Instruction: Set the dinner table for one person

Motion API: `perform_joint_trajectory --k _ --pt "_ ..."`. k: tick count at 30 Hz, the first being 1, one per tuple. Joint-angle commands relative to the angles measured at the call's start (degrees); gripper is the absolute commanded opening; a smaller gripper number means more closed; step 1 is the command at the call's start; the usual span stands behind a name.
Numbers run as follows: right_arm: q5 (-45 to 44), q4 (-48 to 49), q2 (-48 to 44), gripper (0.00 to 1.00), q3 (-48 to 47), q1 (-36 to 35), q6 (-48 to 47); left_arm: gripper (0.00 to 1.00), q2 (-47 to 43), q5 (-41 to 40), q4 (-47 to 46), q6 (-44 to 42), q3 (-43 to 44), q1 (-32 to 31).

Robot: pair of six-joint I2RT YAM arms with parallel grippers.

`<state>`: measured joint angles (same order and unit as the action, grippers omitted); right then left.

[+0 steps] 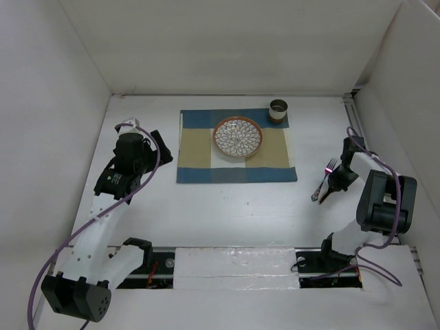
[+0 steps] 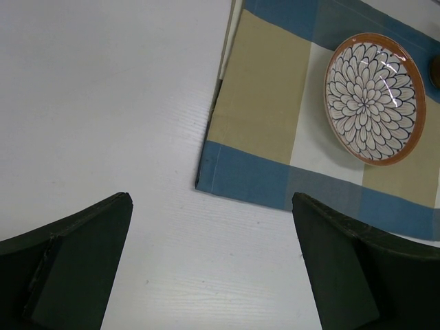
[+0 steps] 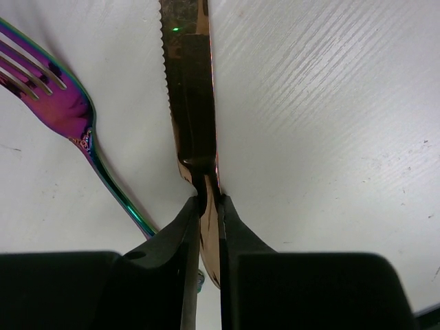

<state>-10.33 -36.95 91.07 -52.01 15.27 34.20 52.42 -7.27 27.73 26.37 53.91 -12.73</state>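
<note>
Right gripper [image 3: 210, 203] clamps knife [image 3: 191, 96] low over dinner table [image 3: 330, 103]; left gripper [image 2: 212, 220] hovers spread.

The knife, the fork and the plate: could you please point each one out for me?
knife [image 3: 191, 103], right wrist view, middle of the blade.
fork [image 3: 69, 110], right wrist view, base of the tines.
plate [image 2: 375, 96], left wrist view, centre of the flower pattern.

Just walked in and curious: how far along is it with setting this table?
Roughly halfway. Done: the plate and cup sit on the placemat. In hand: the right gripper is shut on the knife. Left: knife and the fork beside it on the dinner table must reach the placemat. The left gripper is open and empty.
</note>
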Motion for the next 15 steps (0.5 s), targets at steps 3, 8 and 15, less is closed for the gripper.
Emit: perform_joint_trajectory --k 3,8,15 --pt "-5.31 -0.22 -4.83 0.00 1.38 0.64 3.59 1.00 -1.01 -0.64 -0.13 -0.71 0.93 -0.01" --pt "-8.39 -3.48 -11.87 0.00 -0.46 0.64 5.35 1.00 -0.48 -0.64 -0.13 -0.71 0.93 -0.01" --pt "-2.36 -3.22 -13.73 0.00 -8.36 -3.04 1.85 1.00 0.05 -0.64 -0.13 -0.71 0.93 -0.01"
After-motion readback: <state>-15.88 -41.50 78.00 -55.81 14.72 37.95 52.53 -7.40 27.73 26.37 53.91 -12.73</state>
